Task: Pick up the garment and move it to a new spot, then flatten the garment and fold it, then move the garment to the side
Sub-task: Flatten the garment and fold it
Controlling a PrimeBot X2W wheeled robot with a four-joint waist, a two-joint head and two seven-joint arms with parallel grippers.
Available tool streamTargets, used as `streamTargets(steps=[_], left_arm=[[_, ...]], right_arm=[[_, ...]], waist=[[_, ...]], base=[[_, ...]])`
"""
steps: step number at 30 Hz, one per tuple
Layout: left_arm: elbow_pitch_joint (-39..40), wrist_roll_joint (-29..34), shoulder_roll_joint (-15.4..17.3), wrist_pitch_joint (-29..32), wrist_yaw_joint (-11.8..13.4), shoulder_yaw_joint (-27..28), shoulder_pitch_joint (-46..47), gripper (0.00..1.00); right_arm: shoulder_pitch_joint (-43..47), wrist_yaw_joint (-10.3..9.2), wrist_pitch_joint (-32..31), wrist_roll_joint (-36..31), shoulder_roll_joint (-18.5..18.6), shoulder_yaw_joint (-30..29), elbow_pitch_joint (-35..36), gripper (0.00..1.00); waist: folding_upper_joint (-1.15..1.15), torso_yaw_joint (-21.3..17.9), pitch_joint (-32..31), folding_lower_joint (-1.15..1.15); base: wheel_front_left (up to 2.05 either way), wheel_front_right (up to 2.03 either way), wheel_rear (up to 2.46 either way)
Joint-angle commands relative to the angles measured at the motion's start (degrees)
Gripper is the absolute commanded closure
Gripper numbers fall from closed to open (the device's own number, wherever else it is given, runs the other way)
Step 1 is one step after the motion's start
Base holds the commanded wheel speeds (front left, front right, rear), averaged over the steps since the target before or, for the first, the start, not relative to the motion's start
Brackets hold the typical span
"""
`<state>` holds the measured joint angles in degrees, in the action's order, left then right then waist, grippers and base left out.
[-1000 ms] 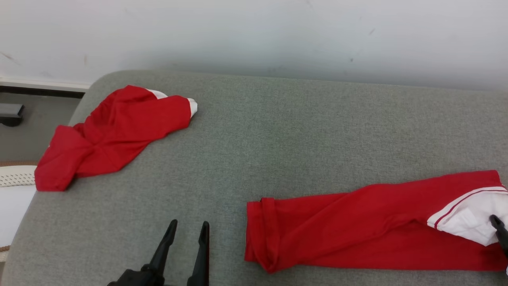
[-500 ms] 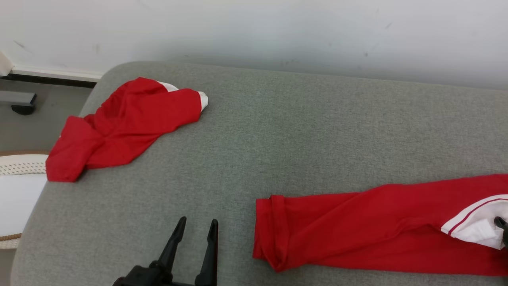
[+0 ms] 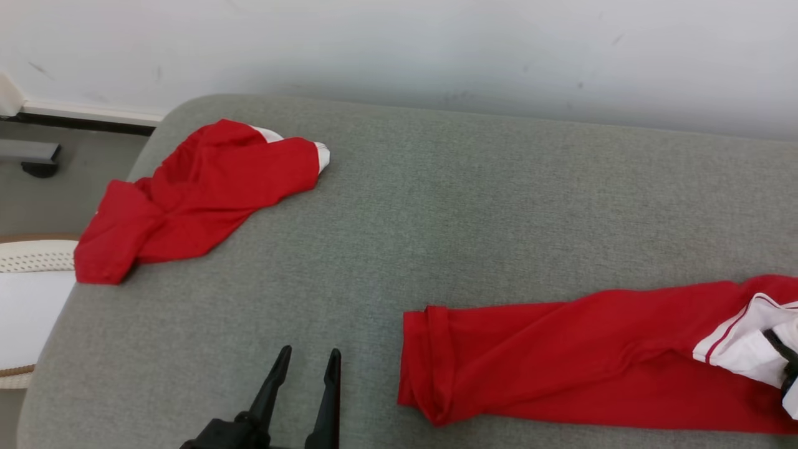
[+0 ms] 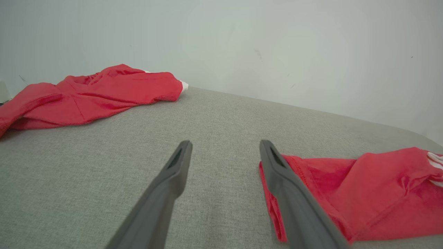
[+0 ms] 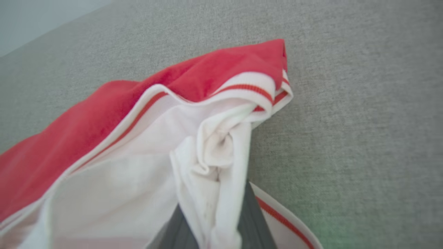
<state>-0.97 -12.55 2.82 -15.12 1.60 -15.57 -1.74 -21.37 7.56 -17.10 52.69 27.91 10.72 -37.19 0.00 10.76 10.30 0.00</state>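
Two red pieces lie on the grey bench. At far left sits a crumpled red garment. At the near edge, the left end effector has its fingers apart, empty. Just beside it the long red garment stretches rightward, its white-trimmed end clamped in the right end effector.

The garment is bright red, with a white panel at one end edged by a white band carrying a thin red stripe; the crumpled cloth is the same red with a sliver of white trim; the cushion is a heathered grey weave with a greenish cast; the wall is off-white with faint dark scuffs; the left gripper is black; the right gripper is dark grey.
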Motion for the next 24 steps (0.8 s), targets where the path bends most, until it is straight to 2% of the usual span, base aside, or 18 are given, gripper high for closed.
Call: streamTargets(steps=[1, 10, 17, 21, 24], left_arm=[[-0.2, -0.6, 0.2, 0.0, -0.2, 0.3, -0.5, 0.00], [-1.1, 1.0, 0.2, 0.0, -1.5, 1.9, 0.1, 0.00], [-1.5, 0.4, 0.2, 0.0, -1.8, 1.8, 0.7, 0.00], [-1.7, 0.4, 0.2, 0.0, -1.9, 1.4, 0.8, 0.00], [-1.9, 0.1, 0.2, 0.0, -1.8, 1.3, 0.9, 0.00]], right_arm=[[0.8, -0.15, 0.0, 0.6, 0.9, -0.1, -0.4, 1.00], [-0.4, -0.15, -0.2, 2.9, 6.3, -2.6, -0.8, 1.00], [-0.3, -0.15, 0.6, 2.0, 11.1, -5.0, -2.1, 1.00], [-1.1, -0.15, 0.4, 1.5, 12.6, -5.0, 0.1, 1.00], [-1.1, -0.14, -0.5, 2.8, 11.7, -4.1, 4.4, 1.00]], waist=[[0.00, -0.8, -0.1, 0.00], [0.00, -4.7, 0.1, 0.00], [0.00, -6.5, -0.5, 0.00], [0.00, -6.9, -0.5, 0.00], [0.00, -6.7, -0.7, 0.00]], base=[[0.00, 0.00, 0.00], [0.00, 0.00, 0.00], [0.00, 0.00, 0.00], [0.00, 0.00, 0.00], [0.00, 0.00, 0.00]])
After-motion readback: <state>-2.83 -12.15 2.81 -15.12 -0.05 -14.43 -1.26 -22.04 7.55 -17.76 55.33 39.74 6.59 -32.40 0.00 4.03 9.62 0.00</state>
